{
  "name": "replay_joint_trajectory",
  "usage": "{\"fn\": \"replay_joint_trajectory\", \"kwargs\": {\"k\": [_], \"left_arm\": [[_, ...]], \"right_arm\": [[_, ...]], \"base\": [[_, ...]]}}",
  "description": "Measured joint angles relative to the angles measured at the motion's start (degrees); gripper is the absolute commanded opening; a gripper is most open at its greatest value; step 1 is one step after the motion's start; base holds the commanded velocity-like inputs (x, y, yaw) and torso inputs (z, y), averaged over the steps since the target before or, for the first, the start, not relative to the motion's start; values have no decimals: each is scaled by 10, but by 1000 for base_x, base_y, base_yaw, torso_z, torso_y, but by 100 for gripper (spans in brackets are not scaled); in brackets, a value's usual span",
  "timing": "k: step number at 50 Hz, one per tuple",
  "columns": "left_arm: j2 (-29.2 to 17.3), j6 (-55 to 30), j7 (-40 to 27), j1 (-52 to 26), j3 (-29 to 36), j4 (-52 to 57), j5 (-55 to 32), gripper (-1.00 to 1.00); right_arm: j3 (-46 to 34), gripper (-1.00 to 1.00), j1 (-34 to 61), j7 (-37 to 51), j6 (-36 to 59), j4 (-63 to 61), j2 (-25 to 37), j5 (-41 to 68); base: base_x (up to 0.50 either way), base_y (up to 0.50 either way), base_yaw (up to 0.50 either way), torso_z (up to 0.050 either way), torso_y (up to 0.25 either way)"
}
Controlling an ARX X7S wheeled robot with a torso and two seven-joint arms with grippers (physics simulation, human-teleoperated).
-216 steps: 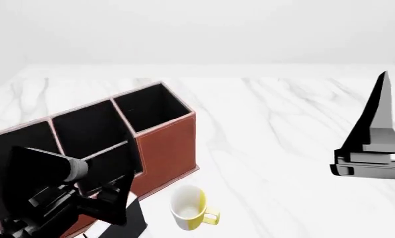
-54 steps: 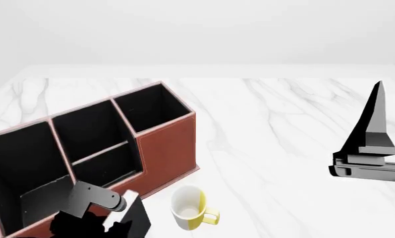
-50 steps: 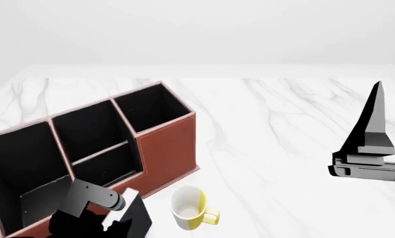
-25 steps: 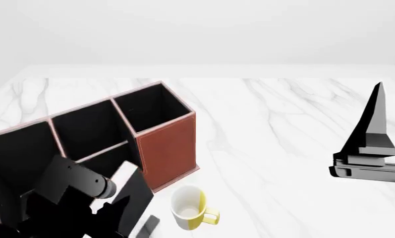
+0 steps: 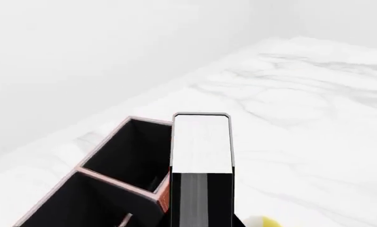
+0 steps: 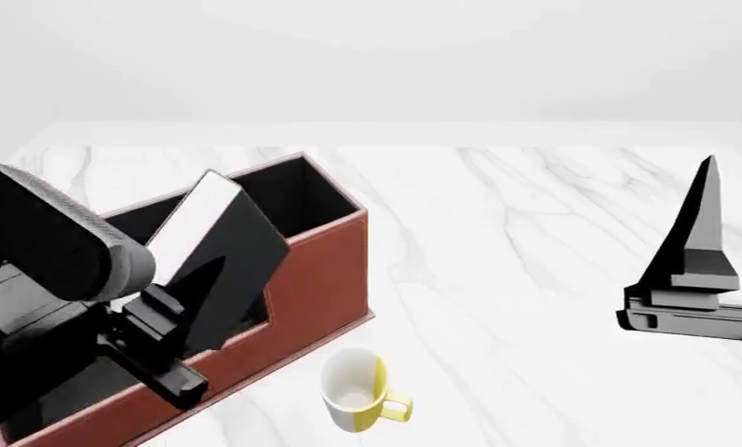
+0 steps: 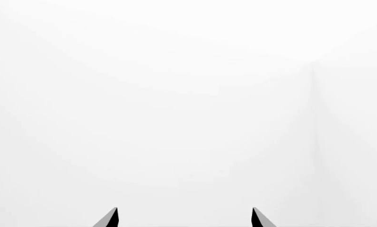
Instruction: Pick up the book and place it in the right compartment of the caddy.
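My left gripper (image 6: 184, 321) is shut on the lower end of the black book (image 6: 228, 247). It holds the book tilted in the air above the front wall of the reddish-brown caddy (image 6: 327, 279), over the middle section. The right compartment (image 6: 290, 196) stands open and black-lined just beyond the book's top end. In the left wrist view the book's white page edges (image 5: 201, 146) face the camera, with that compartment (image 5: 135, 151) beside and below them. My right gripper (image 6: 706, 233) is open and empty, held high at the right with its fingertips up; it also shows in the right wrist view (image 7: 185, 217).
A yellow and white mug (image 6: 356, 391) stands on the white marble table (image 6: 532, 242) just in front of the caddy's right end. It also peeks into the left wrist view (image 5: 261, 221). The left arm hides the caddy's left section.
My left gripper has lifted the book from low in front of the caddy, next to the mug, up and back over the caddy. The right arm has not moved.
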Motion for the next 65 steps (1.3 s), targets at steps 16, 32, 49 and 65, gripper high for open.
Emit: {"fn": "replay_joint_trajectory", "kwargs": {"k": [16, 32, 49, 65], "left_arm": [[60, -46, -20, -175, 12, -60, -39, -100], [210, -84, 62, -272, 86, -257, 113, -100], [342, -96, 193, -345, 218, -490, 322, -100], [449, -72, 310, -398, 348, -704, 479, -100]], "right_arm": [[1, 100, -9, 3, -7, 2, 2, -4], [11, 100, -26, 48, -21, -38, 52, -22], [14, 100, -35, 61, -33, -45, 69, -29], [12, 100, -44, 64, -40, -42, 71, -35]], "base": [[0, 0, 0, 0, 1], [0, 0, 0, 0, 1], [0, 0, 0, 0, 1], [0, 0, 0, 0, 2]]}}
